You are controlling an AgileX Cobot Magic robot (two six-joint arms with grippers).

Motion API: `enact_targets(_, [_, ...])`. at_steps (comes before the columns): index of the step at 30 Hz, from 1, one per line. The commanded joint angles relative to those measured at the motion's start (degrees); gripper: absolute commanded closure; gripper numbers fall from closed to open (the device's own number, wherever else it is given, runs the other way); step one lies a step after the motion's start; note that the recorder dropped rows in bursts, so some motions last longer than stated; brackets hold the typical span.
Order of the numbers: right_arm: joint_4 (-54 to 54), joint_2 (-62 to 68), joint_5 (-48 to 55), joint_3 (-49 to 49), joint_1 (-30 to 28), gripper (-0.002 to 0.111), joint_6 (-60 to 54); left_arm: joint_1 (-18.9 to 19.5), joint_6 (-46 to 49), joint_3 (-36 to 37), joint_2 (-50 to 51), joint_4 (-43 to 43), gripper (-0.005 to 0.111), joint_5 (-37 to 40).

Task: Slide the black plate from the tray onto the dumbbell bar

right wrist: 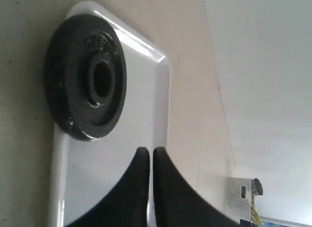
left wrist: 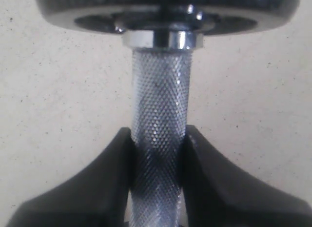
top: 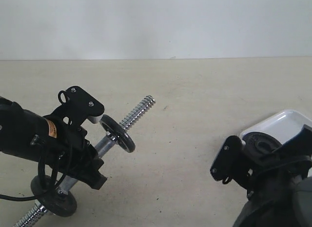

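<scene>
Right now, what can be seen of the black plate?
The black plate is a round, flat disc, cast iron by its rough dull look, with a centre hole, a raised hub, a raised outer rim and faint raised lettering. It lies flat in the white tray, close to one corner, not yet on the dumbbell bar. Nothing grips it: the right gripper hangs near it with jaws shut, apart from it.

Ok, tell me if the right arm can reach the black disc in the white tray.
Probably yes: the shut right hand hangs close by the round black iron disc, nothing between them.
</scene>
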Motion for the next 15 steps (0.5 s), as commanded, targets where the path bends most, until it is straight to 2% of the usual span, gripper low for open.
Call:
enact_targets(1, [-2.6,2.5,-2.6,1.8,0.0,0.109,6.8,0.0,0.1,-2.0,-2.0,-0.6,0.102,-31.7])
enact_targets(15, [-7.2,2.7,-9.7,1.8,0.0,0.109,6.4,0.0,0.1,-2.0,-2.0,-0.6,0.102,-31.6])
